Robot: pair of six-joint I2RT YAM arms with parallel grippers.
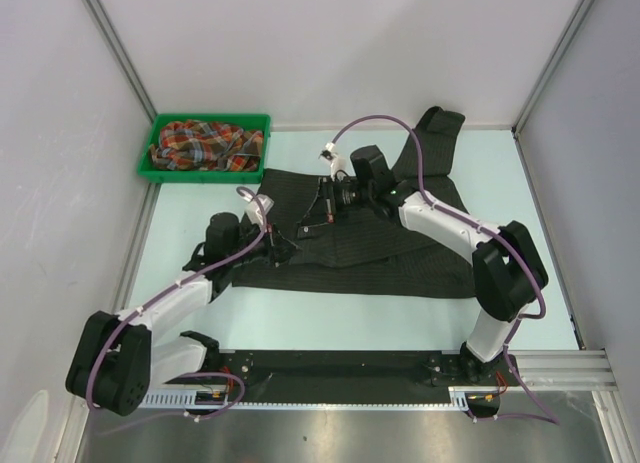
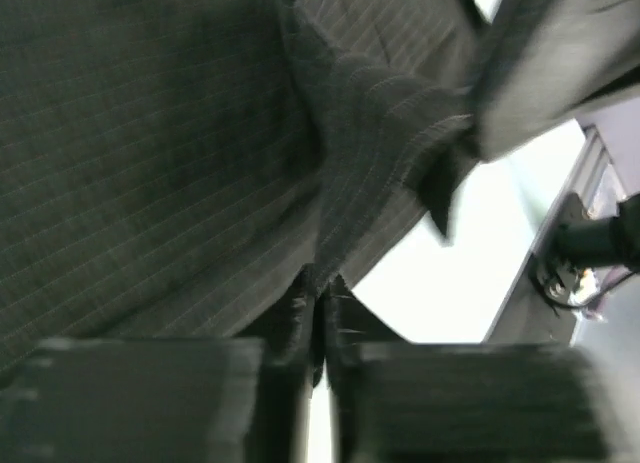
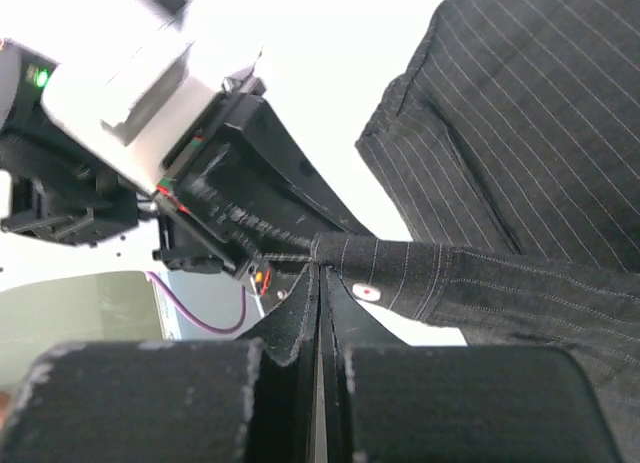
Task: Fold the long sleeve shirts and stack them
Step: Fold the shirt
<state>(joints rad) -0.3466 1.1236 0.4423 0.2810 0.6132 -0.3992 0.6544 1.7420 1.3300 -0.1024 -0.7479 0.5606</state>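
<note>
The black pinstriped shirt [image 1: 400, 243] lies spread across the middle of the table, one sleeve reaching to the back wall. My left gripper [image 1: 283, 245] is shut on a fold of the shirt [image 2: 330, 233] at its left side. My right gripper [image 1: 322, 198] is shut on a cuff with a pale button [image 3: 420, 273] and holds it lifted over the shirt's upper left part. The plaid shirt [image 1: 205, 143] lies crumpled in the bin at the back left.
The green plastic bin [image 1: 160, 133] stands at the back left corner against the wall. Grey walls close the table on three sides. The left arm's body [image 3: 120, 133] is close in front of the right gripper.
</note>
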